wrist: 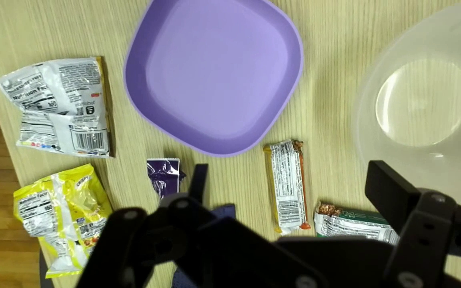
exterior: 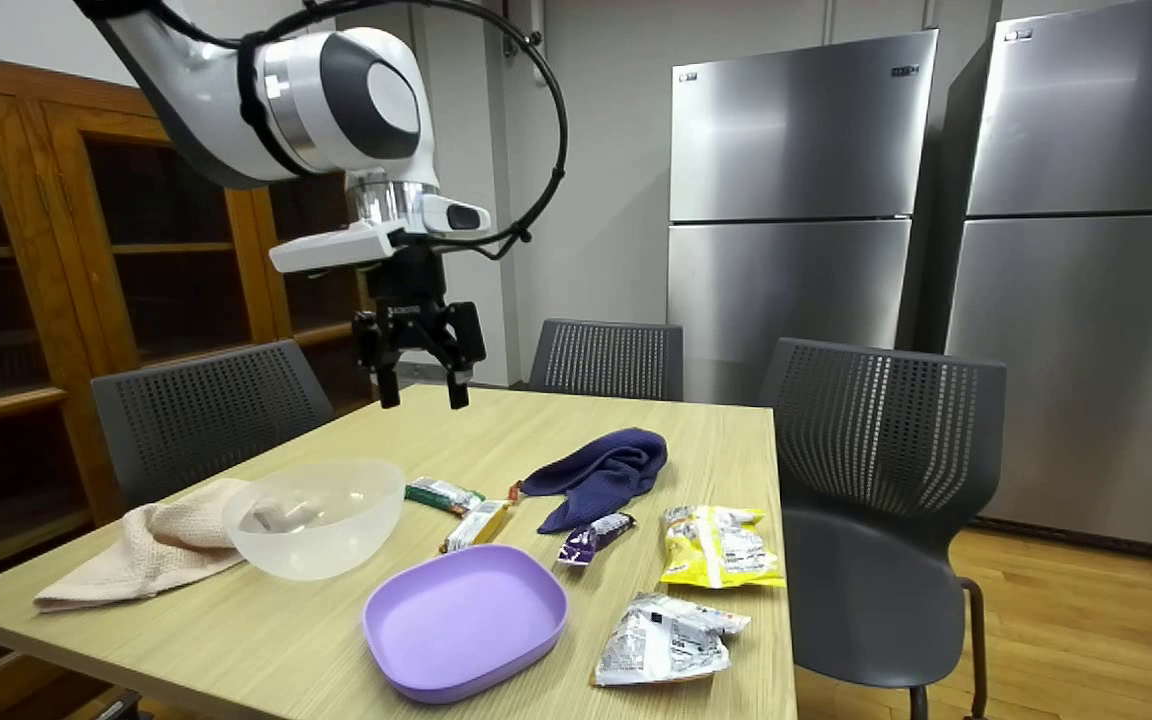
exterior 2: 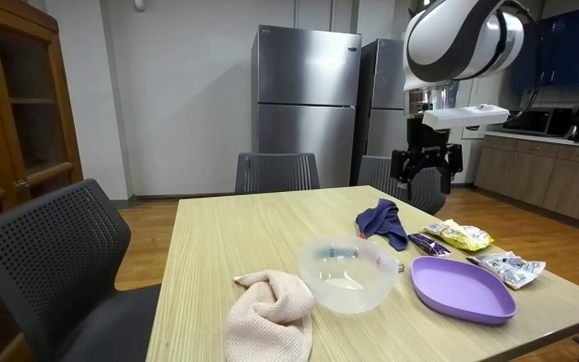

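Note:
High over the table, my gripper (exterior: 424, 397) hangs with its jaws wide apart and holds nothing. In the wrist view, a yellow-orange wrapped bar (wrist: 288, 186) lies on the tabletop below the gap between the fingers. Beside it is a green wrapped bar (wrist: 360, 224), partly hidden behind a finger. A purple wrapper (wrist: 164, 174) rests near the opposite finger. The dark blue cloth (exterior: 606, 475) is crumpled behind these and mostly covered by the gripper in the wrist view. A lilac square plate (wrist: 218, 68) and a frosted bowl (exterior 2: 348, 296) stand close by.
A yellow snack bag (exterior: 721, 545) and a silver snack bag (exterior: 666, 640) lie along a table edge. A pale pink cloth (exterior 2: 269, 322) is bunched against the bowl. Dark chairs (exterior: 886, 450) surround the table (exterior 2: 219, 231). A cable (exterior: 561, 120) loops out from the arm.

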Controlling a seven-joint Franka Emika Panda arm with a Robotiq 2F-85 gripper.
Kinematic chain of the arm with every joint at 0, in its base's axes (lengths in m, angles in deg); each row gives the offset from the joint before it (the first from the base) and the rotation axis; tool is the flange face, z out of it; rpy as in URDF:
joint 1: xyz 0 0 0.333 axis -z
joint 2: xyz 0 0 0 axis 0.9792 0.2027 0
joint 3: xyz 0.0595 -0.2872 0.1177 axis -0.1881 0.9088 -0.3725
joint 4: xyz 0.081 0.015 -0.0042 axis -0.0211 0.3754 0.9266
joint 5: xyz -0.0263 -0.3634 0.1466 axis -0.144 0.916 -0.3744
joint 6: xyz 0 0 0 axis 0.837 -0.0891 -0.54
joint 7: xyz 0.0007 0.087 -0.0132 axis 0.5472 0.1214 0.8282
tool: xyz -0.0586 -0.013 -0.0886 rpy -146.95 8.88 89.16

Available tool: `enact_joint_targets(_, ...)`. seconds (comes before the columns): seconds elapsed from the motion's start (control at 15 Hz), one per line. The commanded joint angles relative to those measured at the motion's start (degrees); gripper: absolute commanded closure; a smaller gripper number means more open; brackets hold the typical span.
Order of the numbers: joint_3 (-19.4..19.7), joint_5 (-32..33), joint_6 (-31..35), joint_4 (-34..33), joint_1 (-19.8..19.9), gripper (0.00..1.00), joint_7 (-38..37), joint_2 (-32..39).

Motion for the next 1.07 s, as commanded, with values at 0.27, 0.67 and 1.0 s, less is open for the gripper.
enact_joint_targets(0.27, 1.20, -1.01, -0.08, -4.22, -0.10, 0.00, 1.11, 6.10)
enact_joint_targets(0.67, 1.37, -1.32, -0.25, -5.59, -0.09, 0.00, 1.10, 6.86)
enact_joint_targets(1.0, 1.02, -1.20, 4.08, -5.62, -0.64, 0.00, 2.36, 8.88)
